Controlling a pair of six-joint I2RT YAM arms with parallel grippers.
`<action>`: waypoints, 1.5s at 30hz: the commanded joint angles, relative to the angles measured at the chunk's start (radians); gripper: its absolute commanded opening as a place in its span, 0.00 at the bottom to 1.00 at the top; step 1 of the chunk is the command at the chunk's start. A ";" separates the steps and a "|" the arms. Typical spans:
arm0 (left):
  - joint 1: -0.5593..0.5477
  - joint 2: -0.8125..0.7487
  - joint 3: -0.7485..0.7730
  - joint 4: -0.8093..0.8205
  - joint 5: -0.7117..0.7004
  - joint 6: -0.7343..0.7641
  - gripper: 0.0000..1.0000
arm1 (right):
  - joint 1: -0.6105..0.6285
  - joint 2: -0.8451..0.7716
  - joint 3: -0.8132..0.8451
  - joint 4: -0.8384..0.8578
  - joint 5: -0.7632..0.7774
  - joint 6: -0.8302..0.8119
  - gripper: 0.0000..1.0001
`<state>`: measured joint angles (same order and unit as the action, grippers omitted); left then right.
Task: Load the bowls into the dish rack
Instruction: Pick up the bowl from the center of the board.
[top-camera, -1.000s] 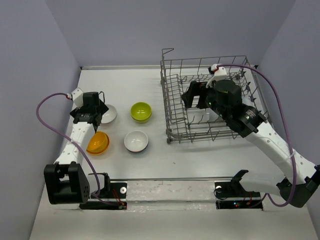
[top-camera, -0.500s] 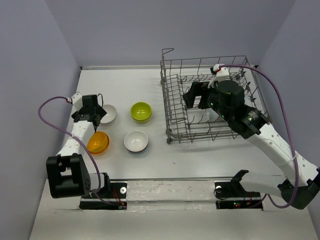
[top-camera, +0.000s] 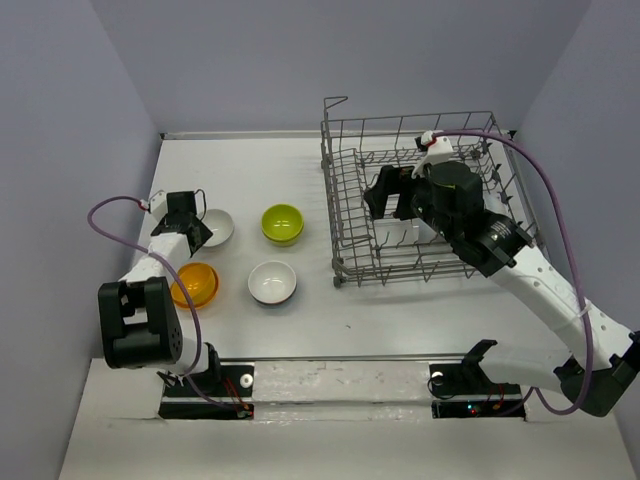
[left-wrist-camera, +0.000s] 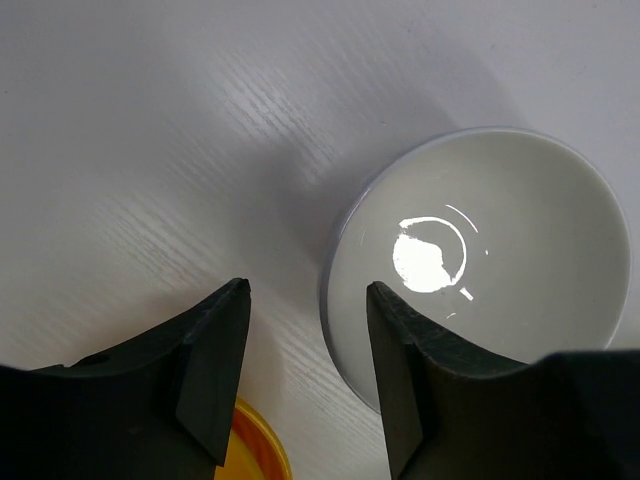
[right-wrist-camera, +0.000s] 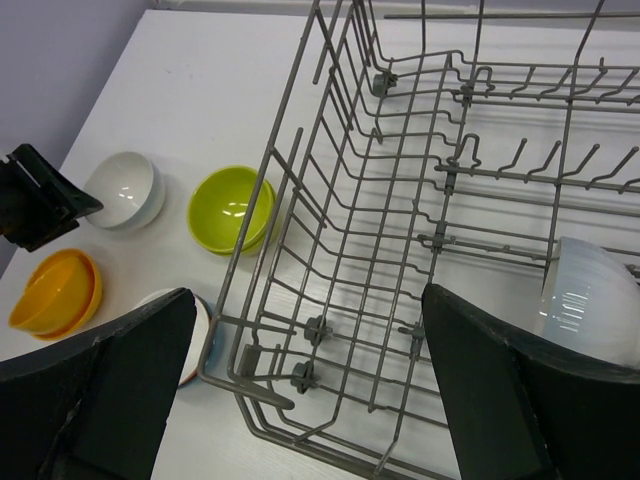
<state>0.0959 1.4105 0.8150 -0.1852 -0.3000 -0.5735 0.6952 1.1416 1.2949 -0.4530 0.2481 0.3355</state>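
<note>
Four bowls sit on the table left of the grey wire dish rack (top-camera: 338, 268): a white bowl (top-camera: 218, 228), a lime green bowl (top-camera: 283, 223), an orange bowl (top-camera: 195, 285) and a second white bowl (top-camera: 272, 282). My left gripper (top-camera: 193, 222) is open and low at the first white bowl (left-wrist-camera: 480, 250). Its jaws (left-wrist-camera: 308, 290) straddle that bowl's near rim, with the orange bowl (left-wrist-camera: 255, 452) just behind. My right gripper (top-camera: 385, 192) is open and empty above the rack's inside (right-wrist-camera: 305, 292). Another white bowl (right-wrist-camera: 595, 300) stands inside the rack.
The rack (right-wrist-camera: 241, 388) has rows of upright tines and high wire sides. The right wrist view also shows the lime bowl (right-wrist-camera: 232, 205), the orange bowl (right-wrist-camera: 55, 290) and the left gripper (right-wrist-camera: 35, 200). Purple walls close in the table on three sides.
My left arm has swung and its gripper has come down at the white bowl's rim. The right arm has barely moved. The bowls have stayed in place.
</note>
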 joint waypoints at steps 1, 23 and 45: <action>0.014 0.025 0.016 0.026 0.018 0.001 0.59 | 0.004 0.006 -0.003 0.054 -0.015 -0.018 1.00; 0.027 0.022 0.078 -0.010 0.047 0.017 0.45 | 0.004 0.027 -0.003 0.056 -0.032 -0.021 1.00; 0.027 0.030 0.069 -0.022 0.051 0.035 0.46 | 0.004 0.033 -0.012 0.056 -0.041 -0.020 1.00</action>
<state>0.1154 1.4509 0.8749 -0.1947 -0.2398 -0.5449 0.6952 1.1797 1.2922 -0.4416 0.2245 0.3283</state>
